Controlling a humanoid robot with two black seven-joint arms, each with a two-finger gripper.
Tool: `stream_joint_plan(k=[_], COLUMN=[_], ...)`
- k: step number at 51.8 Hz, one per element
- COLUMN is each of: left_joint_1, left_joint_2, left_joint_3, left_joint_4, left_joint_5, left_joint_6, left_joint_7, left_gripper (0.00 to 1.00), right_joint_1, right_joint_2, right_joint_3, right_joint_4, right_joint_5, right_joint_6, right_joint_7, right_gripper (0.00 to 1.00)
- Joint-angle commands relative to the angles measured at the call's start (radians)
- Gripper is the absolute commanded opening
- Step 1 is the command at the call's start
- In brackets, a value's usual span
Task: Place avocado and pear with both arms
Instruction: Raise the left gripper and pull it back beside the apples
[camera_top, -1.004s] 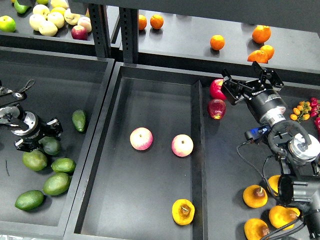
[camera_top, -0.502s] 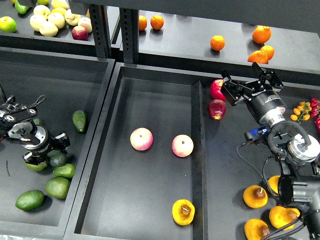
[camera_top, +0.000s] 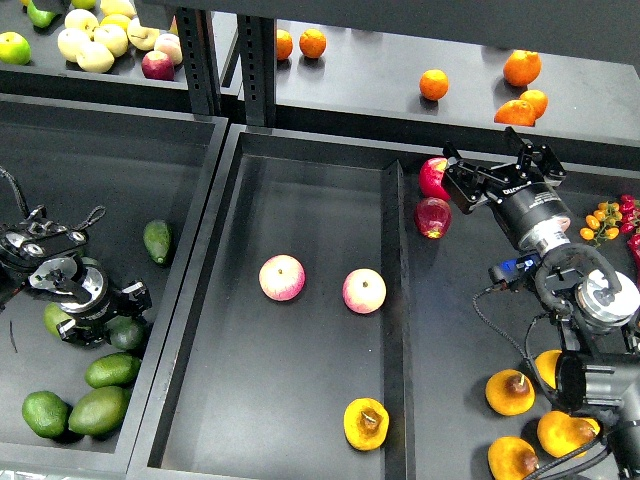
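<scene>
My left gripper (camera_top: 108, 318) is low in the left tray. It appears open over a dark green avocado (camera_top: 126, 336) that pokes out at its lower right. Another dark green avocado (camera_top: 157, 240) lies free further up the tray. A pear (camera_top: 366, 423), yellow-orange with a brown sunken end, lies at the front of the middle tray (camera_top: 310, 180). My right gripper (camera_top: 487, 158) is open and empty at the right. It is just right of two red apples (camera_top: 433, 216).
Lime-green avocados (camera_top: 98, 410) lie around the left gripper. Two pink-and-yellow apples (camera_top: 282, 277) sit mid-tray. More yellow-orange fruits (camera_top: 510, 392) lie at the lower right beside my right arm. Oranges (camera_top: 434, 84) and pale fruit (camera_top: 95, 45) are on the back shelf.
My left gripper has moved down and to the right with the dark avocado. The lime-green avocados below it have shifted down and left. The right arm has not moved.
</scene>
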Motion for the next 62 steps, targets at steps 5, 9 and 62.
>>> stream_joint_plan(k=[5,9,62], left_joint_1=[-0.078,-0.11,0.298], left_joint_2=[0.055,0.081,0.061], left_joint_3=[-0.008,-0.011,-1.227], left_joint_4=[-0.011,-0.014,-0.341], left_joint_5=[-0.001,-0.001,-0.312], left_joint_6=[0.0,0.0,0.0], left_joint_7=[0.0,0.0,0.0], left_gripper=[0.99,0.99,0.99], right_joint_1=[-0.002,-0.002,-0.228], right_joint_2=[0.0,0.0,0.0], right_joint_3=[-0.005,-0.013,-0.065], right_joint_4=[-0.001,-0.003,0.005], right_joint_5=[0.0,0.0,0.1], right_joint_6=[-0.001,-0.001,0.059], right_joint_7=[0.0,0.0,-0.063], right_gripper=[1.0,1.0,1.0])
